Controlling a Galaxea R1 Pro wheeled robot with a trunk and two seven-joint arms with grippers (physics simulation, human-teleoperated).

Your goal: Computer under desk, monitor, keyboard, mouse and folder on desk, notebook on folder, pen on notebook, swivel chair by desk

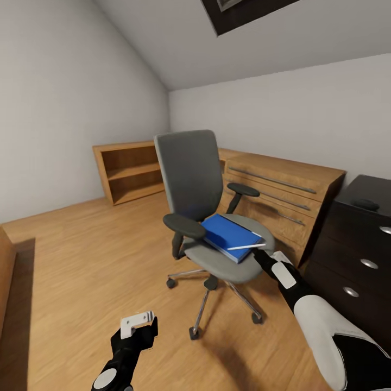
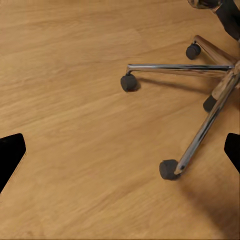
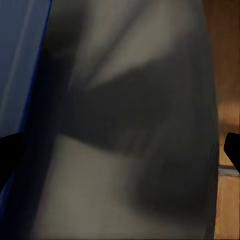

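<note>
The grey swivel chair stands mid-room on the wooden floor, and its chrome base shows in the left wrist view. The blue folder lies on the seat. My right gripper is at the folder's near corner, open, with the folder and the seat blurred close ahead. A thin white sliver crosses that corner; it is the pen. My left gripper hangs open low over the floor. The mouse rests on the desk's black drawer unit.
A light wooden dresser runs along the back wall behind the chair. An open wooden shelf stands at the back left. Bare floor stretches left of the chair. The chair's wheeled legs spread toward me.
</note>
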